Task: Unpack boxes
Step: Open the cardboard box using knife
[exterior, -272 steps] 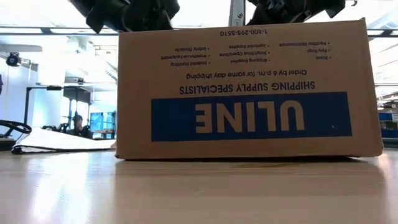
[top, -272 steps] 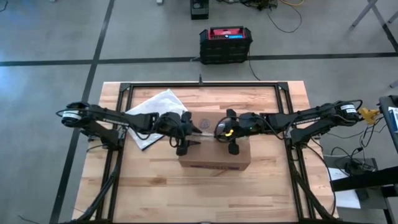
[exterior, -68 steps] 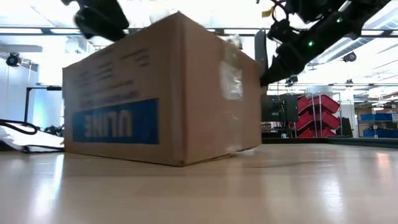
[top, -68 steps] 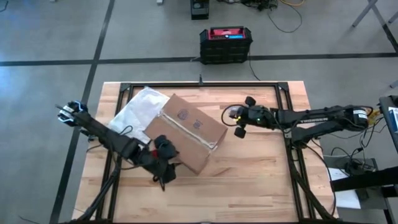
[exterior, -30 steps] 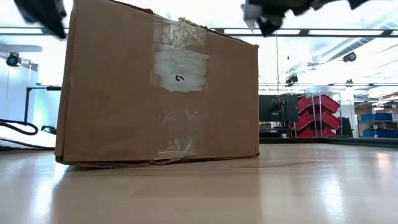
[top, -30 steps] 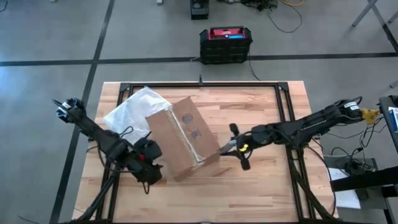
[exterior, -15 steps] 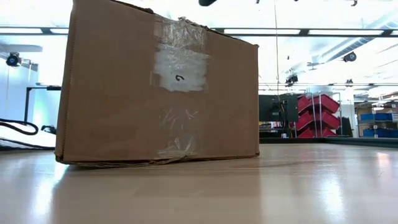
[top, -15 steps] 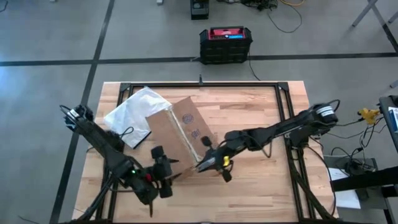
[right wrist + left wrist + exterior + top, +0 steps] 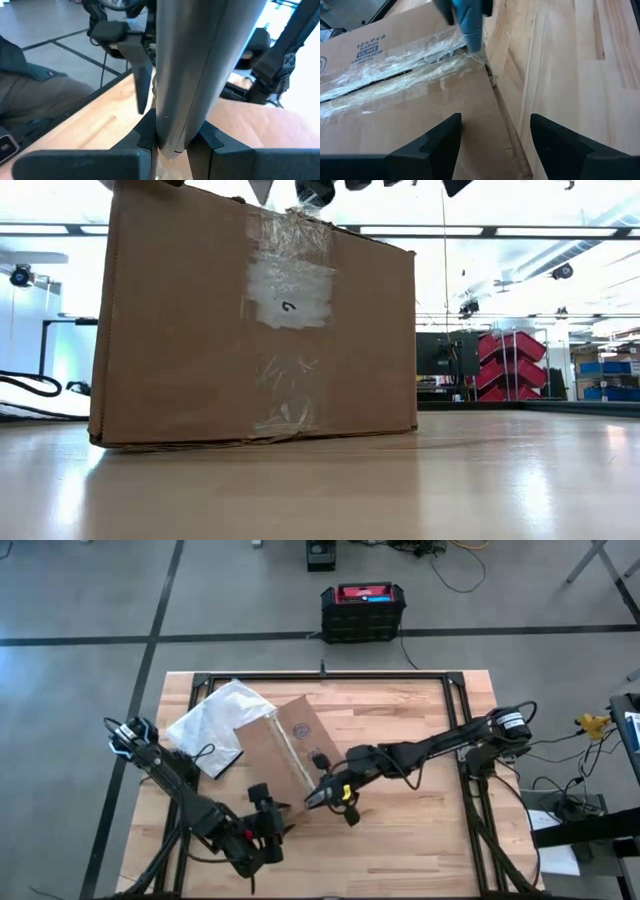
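— So where's the box (image 9: pixel 292 762)?
— Mid-table, beside a plastic bag (image 9: pixel 215 718).
— Grippers?
— Right gripper (image 9: pixel 325 797) pinches what looks like a blade at the taped seam; left gripper (image 9: pixel 268 823) hangs open nearby.

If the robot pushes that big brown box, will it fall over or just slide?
Probably slide. The cardboard box sits flat on the smooth wooden table, wider than it is tall, so tipping looks unlikely. Its walls look stiff and keep their shape. The shiny tape along the top might be slippery to grip.
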Controlling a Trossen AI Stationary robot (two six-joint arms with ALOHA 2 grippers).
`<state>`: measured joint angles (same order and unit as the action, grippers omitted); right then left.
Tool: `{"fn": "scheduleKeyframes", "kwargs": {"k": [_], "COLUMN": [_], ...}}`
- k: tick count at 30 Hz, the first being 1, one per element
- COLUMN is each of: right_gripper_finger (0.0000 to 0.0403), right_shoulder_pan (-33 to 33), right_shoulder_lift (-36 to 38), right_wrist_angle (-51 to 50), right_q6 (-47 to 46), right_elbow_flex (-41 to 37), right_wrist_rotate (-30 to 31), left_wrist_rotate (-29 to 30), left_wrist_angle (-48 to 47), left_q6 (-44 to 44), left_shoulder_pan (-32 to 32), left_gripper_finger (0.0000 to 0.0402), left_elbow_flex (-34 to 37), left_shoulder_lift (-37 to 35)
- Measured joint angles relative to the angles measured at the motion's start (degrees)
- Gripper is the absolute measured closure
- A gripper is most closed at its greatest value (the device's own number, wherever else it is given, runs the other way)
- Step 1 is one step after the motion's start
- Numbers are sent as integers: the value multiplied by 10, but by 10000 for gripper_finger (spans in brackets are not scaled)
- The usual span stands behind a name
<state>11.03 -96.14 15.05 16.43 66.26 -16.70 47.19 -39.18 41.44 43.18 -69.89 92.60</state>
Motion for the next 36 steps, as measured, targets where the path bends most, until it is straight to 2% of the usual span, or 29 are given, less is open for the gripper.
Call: {"fn": "scheduleKeyframes", "kwargs": {"k": [36], "right_gripper_finger": [354], "right_shoulder_pan": [5], "right_shoulder_lift": [3], "right_wrist_angle": [1], "right_q6": [-15], "right_elbow_flex": [0], "right_wrist_rotate": [-3], "left_wrist_rotate": [-2], "left_wrist_angle": [-9], "left_q6": [13], "left_shoulder_pan": [0], "left_gripper_finger": [182], "left_elbow_flex": [0], "left_shoulder_lift": [-2]}}
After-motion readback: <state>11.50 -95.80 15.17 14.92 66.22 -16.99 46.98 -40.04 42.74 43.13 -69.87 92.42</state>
